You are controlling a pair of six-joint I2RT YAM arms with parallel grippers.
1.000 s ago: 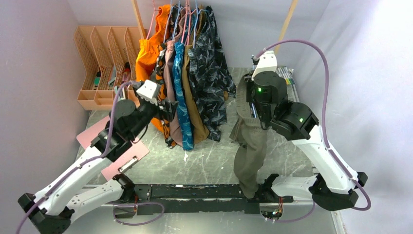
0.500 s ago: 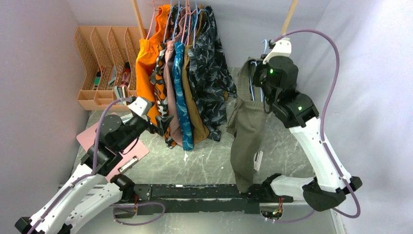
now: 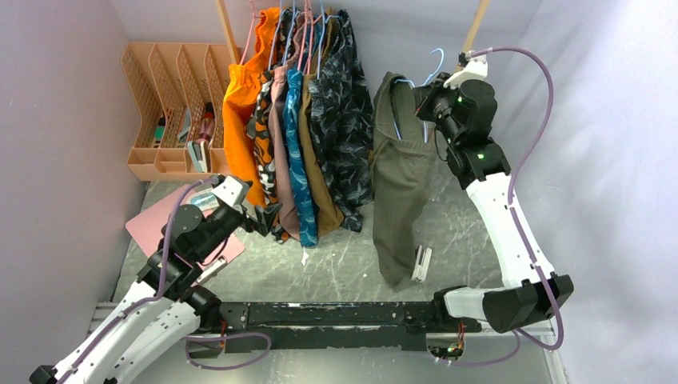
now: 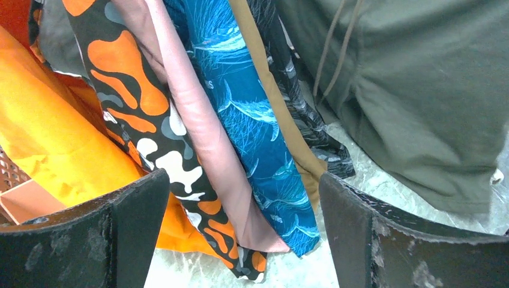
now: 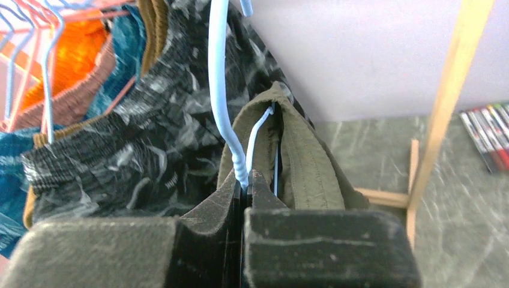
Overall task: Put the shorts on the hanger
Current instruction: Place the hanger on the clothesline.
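Our right pincer (image 5: 243,183) pinches the thin light-blue hanger (image 5: 219,90) at its neck, so we carry the dark olive-green fabric shorts (image 3: 400,184) draped on it, hanging beside the dark camouflage-patterned garment (image 3: 344,120); left pincer (image 4: 243,180) spread, empty.

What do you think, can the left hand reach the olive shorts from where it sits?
Probably not directly. The open left hand is right against the lower ends of the row of hung clothes, which stands between it and the shorts. The right hand holds their hanger.
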